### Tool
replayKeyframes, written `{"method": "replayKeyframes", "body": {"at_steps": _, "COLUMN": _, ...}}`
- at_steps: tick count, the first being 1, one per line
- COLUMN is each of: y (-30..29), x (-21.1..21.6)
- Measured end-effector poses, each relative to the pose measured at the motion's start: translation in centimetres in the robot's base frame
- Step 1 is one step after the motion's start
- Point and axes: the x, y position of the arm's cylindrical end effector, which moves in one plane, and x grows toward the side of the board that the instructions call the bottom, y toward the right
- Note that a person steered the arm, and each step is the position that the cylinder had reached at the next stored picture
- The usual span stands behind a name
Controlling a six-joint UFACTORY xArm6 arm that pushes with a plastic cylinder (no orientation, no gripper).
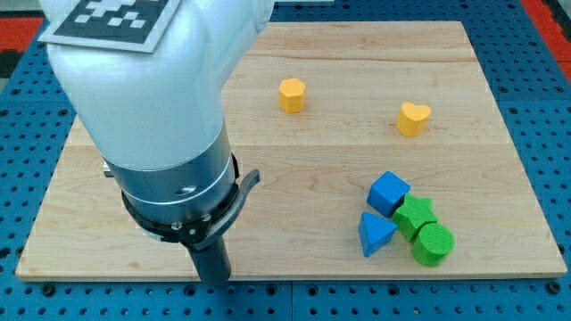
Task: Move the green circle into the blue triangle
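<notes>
The green circle [434, 243] lies near the board's lower right. The blue triangle [376, 234] lies just to its left, with a small gap between them. My rod comes down at the view's bottom left, and my tip [212, 279] rests near the board's front edge, far to the left of both blocks. The arm's body hides the board's upper left part.
A green star [414, 215] touches the green circle from above, and a blue cube [388, 192] sits above the triangle. A yellow hexagon [292, 94] and a yellow heart [413, 118] lie near the top. The wooden board [294, 178] ends close below the blocks.
</notes>
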Motion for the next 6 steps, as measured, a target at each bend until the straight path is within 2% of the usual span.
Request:
{"method": "replayKeyframes", "body": {"at_steps": 4, "y": 1.6, "x": 0.0}}
{"method": "replayKeyframes", "body": {"at_steps": 5, "y": 1.8, "x": -4.6}}
{"method": "replayKeyframes", "body": {"at_steps": 6, "y": 11.2, "x": -3.8}}
